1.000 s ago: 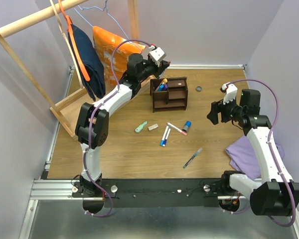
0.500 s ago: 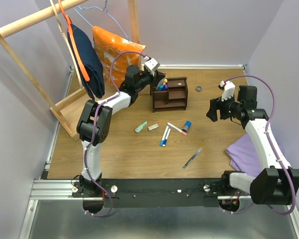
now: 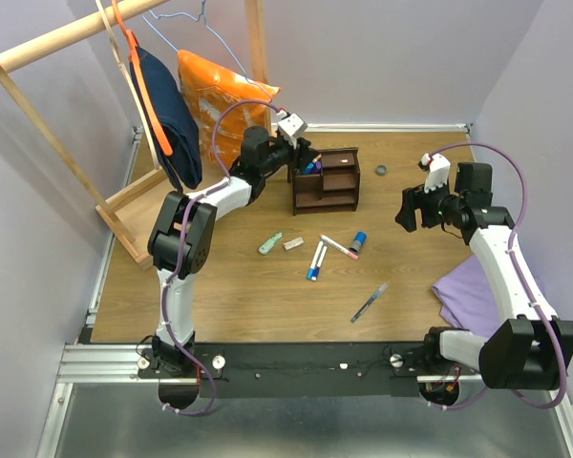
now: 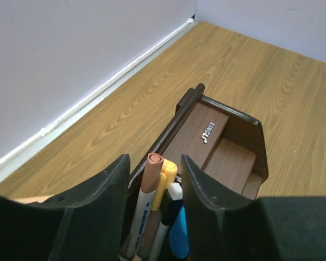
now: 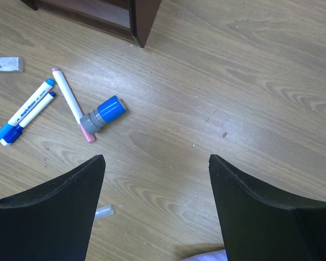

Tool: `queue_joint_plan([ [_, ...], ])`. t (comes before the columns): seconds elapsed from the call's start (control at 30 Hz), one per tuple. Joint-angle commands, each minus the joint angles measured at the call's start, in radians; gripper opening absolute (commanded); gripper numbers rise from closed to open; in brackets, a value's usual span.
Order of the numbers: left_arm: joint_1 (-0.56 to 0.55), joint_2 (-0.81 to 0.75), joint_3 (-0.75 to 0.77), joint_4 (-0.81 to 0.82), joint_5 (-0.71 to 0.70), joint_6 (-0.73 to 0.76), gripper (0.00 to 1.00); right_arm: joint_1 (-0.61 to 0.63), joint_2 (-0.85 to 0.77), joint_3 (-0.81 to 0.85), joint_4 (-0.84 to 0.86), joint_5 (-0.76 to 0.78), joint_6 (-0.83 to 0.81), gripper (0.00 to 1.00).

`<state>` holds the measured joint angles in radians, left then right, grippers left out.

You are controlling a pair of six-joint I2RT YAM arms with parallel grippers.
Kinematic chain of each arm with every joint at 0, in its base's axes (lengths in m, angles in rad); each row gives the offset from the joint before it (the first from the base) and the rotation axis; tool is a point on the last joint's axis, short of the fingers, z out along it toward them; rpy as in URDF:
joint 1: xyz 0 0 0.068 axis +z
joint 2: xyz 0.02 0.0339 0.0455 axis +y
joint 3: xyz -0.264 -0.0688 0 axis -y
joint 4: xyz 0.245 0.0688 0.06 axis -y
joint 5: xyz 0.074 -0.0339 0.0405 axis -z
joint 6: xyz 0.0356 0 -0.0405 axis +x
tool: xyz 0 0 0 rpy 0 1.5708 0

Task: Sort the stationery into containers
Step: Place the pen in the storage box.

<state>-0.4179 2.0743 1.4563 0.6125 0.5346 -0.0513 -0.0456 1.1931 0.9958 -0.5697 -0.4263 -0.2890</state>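
The dark brown organizer (image 3: 332, 181) stands at the back of the floor. My left gripper (image 3: 304, 155) is open over its left compartment. In the left wrist view the fingers (image 4: 106, 201) straddle a brown-capped marker (image 4: 149, 182), a yellow pen (image 4: 167, 175) and a blue one (image 4: 179, 234) standing in the organizer (image 4: 220, 157). Loose on the floor lie a pale green eraser (image 3: 270, 244), a beige piece (image 3: 293, 243), two blue-capped markers (image 3: 316, 260), a pink-tipped marker (image 3: 338, 247), a blue-capped piece (image 3: 358, 241) and a dark pen (image 3: 370, 302). My right gripper (image 3: 408, 212) hangs open and empty above bare floor (image 5: 156, 160).
A purple cloth (image 3: 468, 291) lies under the right arm. A small dark ring (image 3: 381, 172) sits right of the organizer. The pale clothes rack (image 3: 38, 114), with a navy garment (image 3: 167, 114) and an orange bag (image 3: 215, 91), fills the back left. Walls close both sides.
My left gripper came down from above onto the organizer's left compartment, and is now opening. My right gripper shifted slightly toward the back and stayed open.
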Motion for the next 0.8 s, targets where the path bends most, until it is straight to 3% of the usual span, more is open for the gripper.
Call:
queue_joint_plan([
  [0.0,0.008,-0.071,0.001,-0.069,-0.054,0.076,0.53,0.003,-0.016,0.017,0.022,0.006,0.004,0.85],
  [0.17,0.002,-0.155,-0.008,-0.088,-0.047,0.073,0.53,0.003,-0.039,0.014,0.028,0.001,0.01,0.85],
  [0.33,-0.067,-0.354,-0.117,-0.193,-0.021,0.056,0.54,0.003,-0.095,-0.014,0.056,0.039,0.052,0.85],
  [0.47,-0.209,-0.488,-0.209,-0.521,-0.077,0.131,0.53,-0.039,-0.139,-0.026,0.142,0.207,0.226,0.85],
  [0.6,-0.367,-0.545,-0.284,-0.713,-0.131,0.155,0.52,-0.112,-0.141,0.012,0.151,0.34,0.372,0.86],
  [0.77,-0.508,-0.424,-0.174,-0.971,-0.225,0.128,0.52,-0.145,-0.171,0.044,0.074,0.405,0.45,0.88],
])
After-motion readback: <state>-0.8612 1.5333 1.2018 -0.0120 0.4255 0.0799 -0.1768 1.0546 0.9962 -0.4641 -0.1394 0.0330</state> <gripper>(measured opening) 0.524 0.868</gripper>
